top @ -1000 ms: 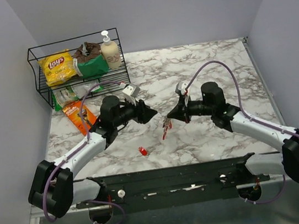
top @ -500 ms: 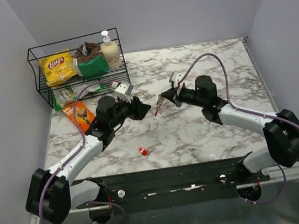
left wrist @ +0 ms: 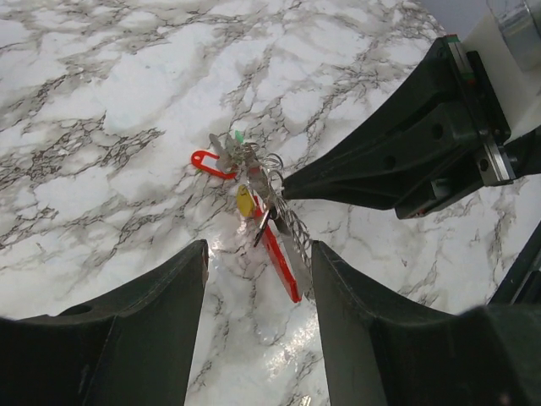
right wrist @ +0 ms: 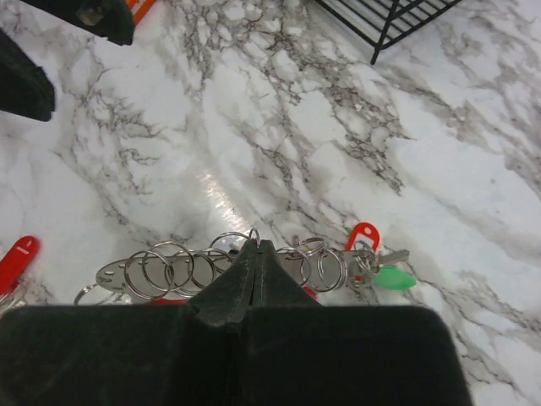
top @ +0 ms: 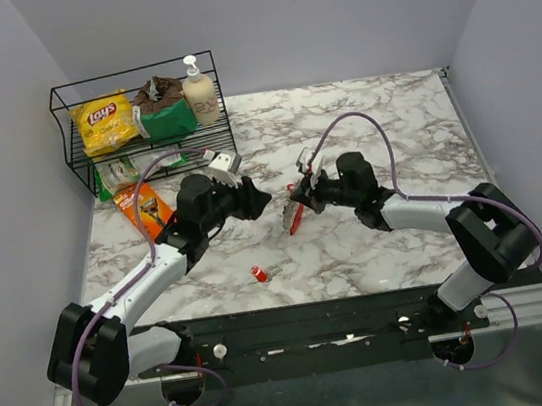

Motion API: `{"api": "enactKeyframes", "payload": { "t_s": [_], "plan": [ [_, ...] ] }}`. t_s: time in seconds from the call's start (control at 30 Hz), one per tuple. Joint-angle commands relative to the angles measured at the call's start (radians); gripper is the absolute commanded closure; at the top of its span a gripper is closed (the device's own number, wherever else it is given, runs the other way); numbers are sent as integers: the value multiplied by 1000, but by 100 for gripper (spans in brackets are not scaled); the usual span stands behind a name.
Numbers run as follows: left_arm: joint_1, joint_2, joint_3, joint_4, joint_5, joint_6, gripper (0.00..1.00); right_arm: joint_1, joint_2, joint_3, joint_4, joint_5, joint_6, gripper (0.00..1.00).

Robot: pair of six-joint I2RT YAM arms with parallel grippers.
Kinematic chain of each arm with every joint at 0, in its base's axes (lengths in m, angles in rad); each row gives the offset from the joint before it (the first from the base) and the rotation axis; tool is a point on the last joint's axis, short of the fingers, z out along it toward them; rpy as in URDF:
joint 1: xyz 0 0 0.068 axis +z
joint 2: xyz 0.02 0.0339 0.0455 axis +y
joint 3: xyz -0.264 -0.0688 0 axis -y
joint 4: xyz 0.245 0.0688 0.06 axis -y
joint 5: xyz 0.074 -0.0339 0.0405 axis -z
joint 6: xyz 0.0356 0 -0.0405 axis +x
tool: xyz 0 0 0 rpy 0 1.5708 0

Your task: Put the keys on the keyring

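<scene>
Finds the left gripper (top: pixel 261 201) spread wide and holding nothing, shifted only slightly from its place a second ago. Notes a loose red-headed key (top: pixel 259 273) lying alone on the marble table (top: pixel 390 116), well apart from both claws and not yet threaded. Locates the keyring (left wrist: pixel 252 161) just ahead of the spread left fingers (left wrist: pixel 161 313), in line with the gap between them, with a yellow-headed key (left wrist: pixel 244 201) and a long red tag (left wrist: pixel 279 258) trailing back toward that gap. Records the right gripper (right wrist: pixel 256 249) pressed together on the keyring's silvery rings, fanned out to either side of its tip, a green-headed key (right wrist: pixel 390 277) at one end. Registers the main change on the right: a short move and dip of that arm within the last second, keeping the bunch beside the left claw's mouth. Judges this a presentation for a two-handed hold, ahead of threading the loose key. Sees that the bunch hangs clear of the marble.
</scene>
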Motion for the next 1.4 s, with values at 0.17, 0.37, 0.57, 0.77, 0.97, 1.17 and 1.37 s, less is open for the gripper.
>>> {"api": "enactKeyframes", "payload": {
  "t_s": [0.17,0.37,0.57,0.77,0.97,1.17,1.37],
  "plan": [
    [3,151,70,34,75,-21,40,11,-107,-159,-49,63,131,99],
    [0,225,77,106,184,-32,41,11,-165,-273,15,38,182,99],
    [-23,289,90,190,363,-38,44,11,-187,-330,107,24,184,99],
    [-46,341,68,290,460,-61,47,13,-201,-394,277,-2,230,99],
    [-46,346,-8,478,505,-76,48,11,-215,-446,429,-68,250,99],
    [-44,412,-56,617,564,-108,50,11,-218,-512,606,-126,260,99],
    [-47,438,-154,871,541,-179,50,10,-224,-524,621,-138,250,99]
  ]
}}
